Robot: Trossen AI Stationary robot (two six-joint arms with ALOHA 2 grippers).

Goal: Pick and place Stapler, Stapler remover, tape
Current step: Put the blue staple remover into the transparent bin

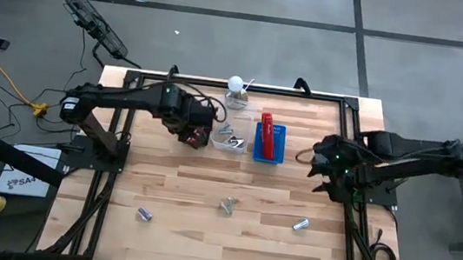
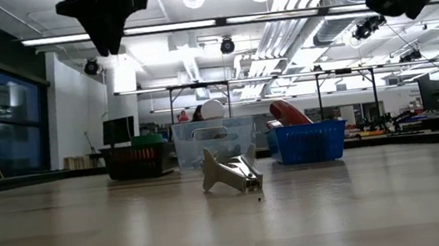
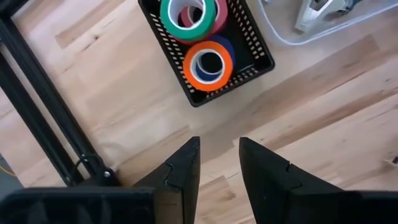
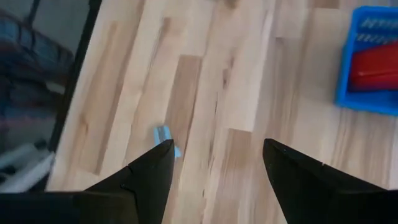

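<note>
One metal staple remover point(image 2: 231, 172) lies nearest the low camera; you have three loose on the tabletop point(image 1: 200, 249). One red stapler point(image 1: 267, 131) sits in the blue tray point(image 1: 267, 156), well left of your spread right hand point(image 4: 214, 163). Your left hand point(image 3: 217, 155), released, hovers just beside the black basket point(image 3: 249, 59) holding tape rolls point(image 3: 208, 62).

A wooden table point(image 1: 202, 232) carries a black basket point(image 1: 195, 135), a clear tray point(image 1: 228, 141) and a blue tray point(image 1: 268, 143) in a row at the far middle. Three staple removers lie nearer: left point(image 1: 144, 214), middle point(image 1: 227, 204), right point(image 1: 300, 224).
</note>
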